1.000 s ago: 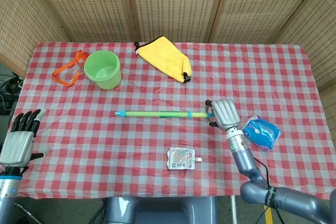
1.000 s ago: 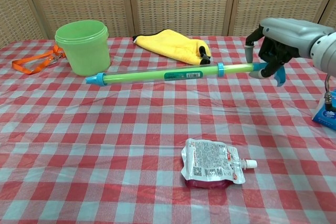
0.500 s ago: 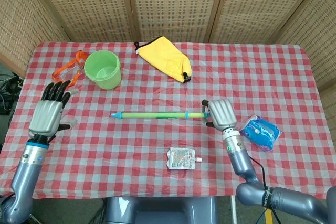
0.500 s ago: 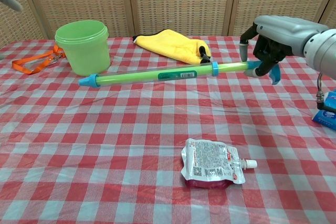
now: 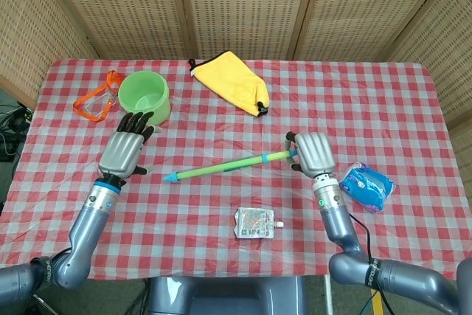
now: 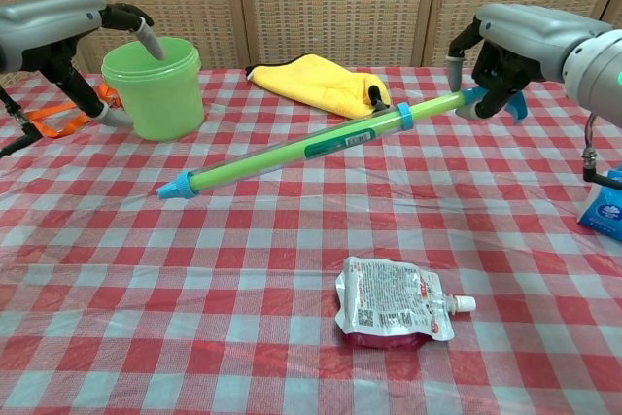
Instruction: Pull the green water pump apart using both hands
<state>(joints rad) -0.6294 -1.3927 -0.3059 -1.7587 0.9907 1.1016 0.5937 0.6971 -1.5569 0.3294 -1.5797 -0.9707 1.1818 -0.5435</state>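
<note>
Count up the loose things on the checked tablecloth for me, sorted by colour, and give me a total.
Green: 2, the water pump held in the right hand, and the bucket
Yellow: 1, the bag
Orange: 1, the strapped goggles
Blue: 1, the packet
White: 1, the spouted pouch
Total: 6

Pouch (image 5: 255,223) before pump (image 5: 228,167), bucket (image 5: 145,97) behind.

Dark label on green water pump (image 6: 335,144), printed pouch (image 6: 391,313) (small print throughout), nothing legible
</note>
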